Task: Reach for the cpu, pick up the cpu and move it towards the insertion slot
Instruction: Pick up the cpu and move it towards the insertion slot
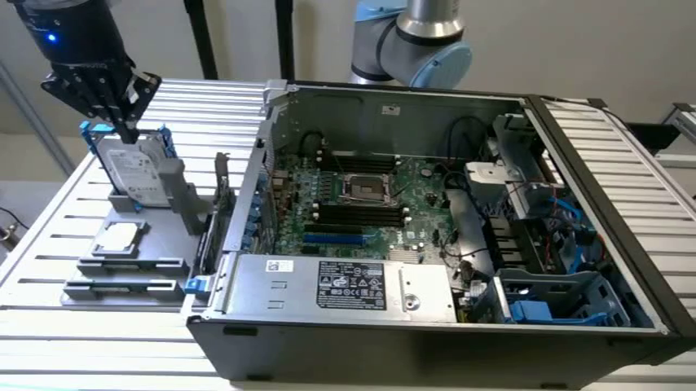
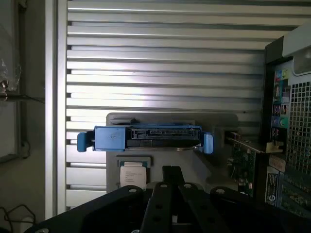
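Gripper [image 1: 122,126] upper left, over the hard drive [image 1: 139,175] (grip width: can't tell). cpu [image 1: 120,236] lies flat in its cradle [image 1: 163,262] at left-centre, likely for a top-down pick.

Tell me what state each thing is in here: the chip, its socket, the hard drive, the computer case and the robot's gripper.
cpu: lying flat on the grey holder, not picked up.
slot: dark centre showing, looks empty.
hard drive: standing upright in the holder, in its blue frame.
case: lying on its side, open, board exposed.
gripper: just over the hard drive's top edge, away from the cpu.
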`<action>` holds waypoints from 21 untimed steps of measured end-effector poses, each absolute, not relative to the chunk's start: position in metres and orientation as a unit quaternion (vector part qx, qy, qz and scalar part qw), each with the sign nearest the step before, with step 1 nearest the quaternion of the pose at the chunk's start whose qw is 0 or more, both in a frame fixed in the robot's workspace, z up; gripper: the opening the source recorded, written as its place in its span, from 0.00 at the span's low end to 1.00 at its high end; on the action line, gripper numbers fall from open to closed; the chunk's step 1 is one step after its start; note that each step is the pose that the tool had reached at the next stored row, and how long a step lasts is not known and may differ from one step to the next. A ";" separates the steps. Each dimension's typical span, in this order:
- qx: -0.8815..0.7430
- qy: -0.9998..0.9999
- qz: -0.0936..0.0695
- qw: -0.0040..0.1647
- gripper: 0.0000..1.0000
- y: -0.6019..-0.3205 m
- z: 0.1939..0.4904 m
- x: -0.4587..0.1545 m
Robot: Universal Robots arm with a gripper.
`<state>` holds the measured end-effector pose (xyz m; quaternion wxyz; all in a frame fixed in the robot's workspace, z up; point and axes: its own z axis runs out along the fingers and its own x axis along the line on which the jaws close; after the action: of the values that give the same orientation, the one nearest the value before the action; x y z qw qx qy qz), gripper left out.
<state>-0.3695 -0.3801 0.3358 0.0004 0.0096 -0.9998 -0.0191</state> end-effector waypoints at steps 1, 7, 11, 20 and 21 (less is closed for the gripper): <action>0.010 -1.000 -0.019 0.000 0.11 -0.380 0.336 -0.369; 0.010 -1.000 -0.019 0.000 0.11 -0.395 0.335 -0.370; 0.010 -1.000 -0.019 0.000 0.11 -0.413 0.334 -0.374; 0.010 -1.000 -0.019 0.000 0.11 -0.432 0.330 -0.405; 0.010 -1.000 -0.019 0.000 0.11 -0.432 0.330 -0.408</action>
<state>-0.4083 -0.4320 0.3303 0.0002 0.0096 -0.9998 -0.0191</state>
